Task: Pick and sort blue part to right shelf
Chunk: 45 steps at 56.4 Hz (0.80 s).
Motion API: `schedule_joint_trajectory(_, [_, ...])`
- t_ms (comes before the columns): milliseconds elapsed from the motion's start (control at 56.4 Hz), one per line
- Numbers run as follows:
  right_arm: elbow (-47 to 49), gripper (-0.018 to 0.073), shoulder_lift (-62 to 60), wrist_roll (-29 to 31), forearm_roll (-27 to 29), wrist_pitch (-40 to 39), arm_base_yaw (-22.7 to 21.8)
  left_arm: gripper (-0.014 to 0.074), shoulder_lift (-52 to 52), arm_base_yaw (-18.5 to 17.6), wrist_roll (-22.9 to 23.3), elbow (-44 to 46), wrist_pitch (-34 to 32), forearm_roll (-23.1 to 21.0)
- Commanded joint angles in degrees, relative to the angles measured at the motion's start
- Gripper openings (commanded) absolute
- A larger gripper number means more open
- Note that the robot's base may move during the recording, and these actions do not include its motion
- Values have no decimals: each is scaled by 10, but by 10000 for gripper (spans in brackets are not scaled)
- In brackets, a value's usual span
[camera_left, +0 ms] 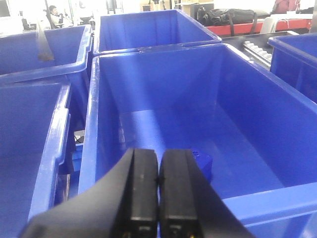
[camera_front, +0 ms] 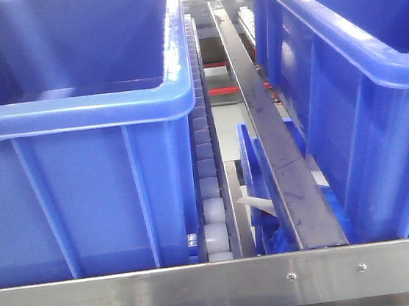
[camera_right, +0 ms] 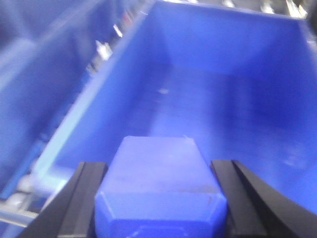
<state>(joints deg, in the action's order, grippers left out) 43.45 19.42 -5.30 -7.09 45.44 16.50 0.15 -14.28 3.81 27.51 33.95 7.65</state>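
Observation:
In the right wrist view my right gripper (camera_right: 159,198) is shut on a blue part (camera_right: 161,183), a chunky block held between both black fingers above a large blue bin (camera_right: 99,106). My left gripper (camera_left: 158,191) is shut with nothing between its pads, hovering over the near end of another blue bin (camera_left: 91,114). A small blue part (camera_left: 203,161) lies on that bin's floor just beyond the fingers. The front view shows the right shelf: steel front rail (camera_front: 205,289), white rollers (camera_front: 213,218) and two blue bins (camera_front: 75,116). No gripper shows in the front view.
A dark metal divider rail (camera_front: 269,138) runs between the two bins in the front view, with blue pieces (camera_front: 255,177) wedged beside it. More blue bins (camera_left: 34,54) stand left of and behind the left gripper's bin. A red-edged bench with a black bag (camera_left: 225,17) is far back.

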Motion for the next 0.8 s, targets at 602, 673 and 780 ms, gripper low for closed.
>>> schedule_joint_trajectory(602, [238,209,553,-27,-52,18,-134,124,8,1,4,12,-47,3])
schedule_joint_trajectory(673, [238,209,590,-25,-51,-8,-143,124,8,1,4,12,-47,3])
schedule_joint_trajectory(780, [238,209,645,-24,-47,-38,-143,124,8,1,4,12,-47,3])
